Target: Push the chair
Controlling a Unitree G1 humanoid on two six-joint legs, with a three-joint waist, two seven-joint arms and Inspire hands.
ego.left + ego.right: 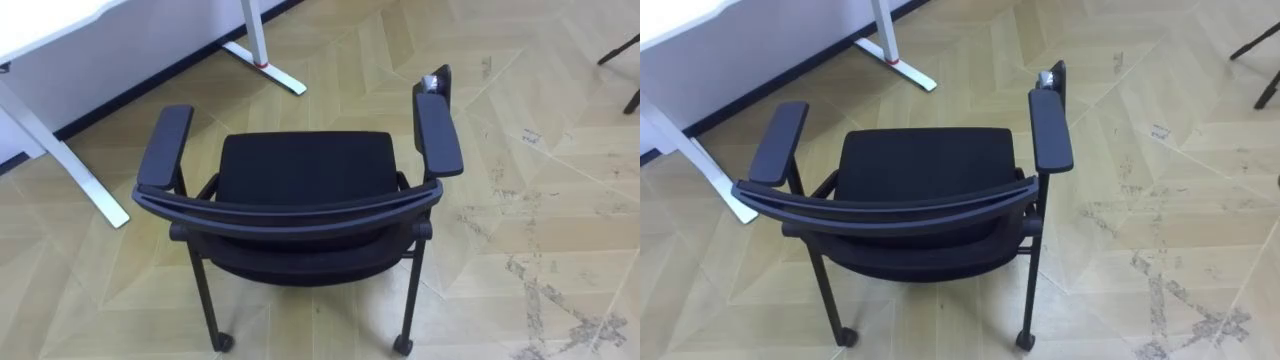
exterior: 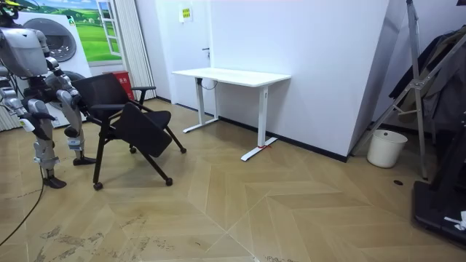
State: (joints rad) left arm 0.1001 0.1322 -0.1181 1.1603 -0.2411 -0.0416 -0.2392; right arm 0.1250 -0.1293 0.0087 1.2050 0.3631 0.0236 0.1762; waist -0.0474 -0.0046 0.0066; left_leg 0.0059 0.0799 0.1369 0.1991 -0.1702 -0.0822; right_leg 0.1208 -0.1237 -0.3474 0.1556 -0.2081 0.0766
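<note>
Chair (image 1: 305, 165) is right in front of the robot with its back toward it. The seat faces the white bench (image 1: 50, 20) ahead-left. The top rail of the backrest (image 1: 290, 208) is the closest part. It stands on casters on the wood floor (image 1: 520, 200).

Left robot hand (image 2: 72, 134) and right robot hand (image 2: 27, 124): in the room view both are low by the robot's sides, apart from the chair as far as I can see. They're too small to say whether the fingers are wide or curled, so I can't tell. My read is no contact yet and the push not started.

Risks from here:
- Off-centre push on the rail → chair yaws on its casters. If it swings left, the left armrest (image 1: 165, 145) clips the near bench leg (image 1: 75, 170).
- High push on the backrest while a rear caster (image 1: 222, 342) catches a floor seam → chair tips forward instead of rolling.
- Chair rolls faster than the robot steps → hands lose the rail and the robot leans into nothing.
- Feet close behind → toe hits a rear caster.

Suggest both hands level and spread on the rail, steering slightly right.
</note>
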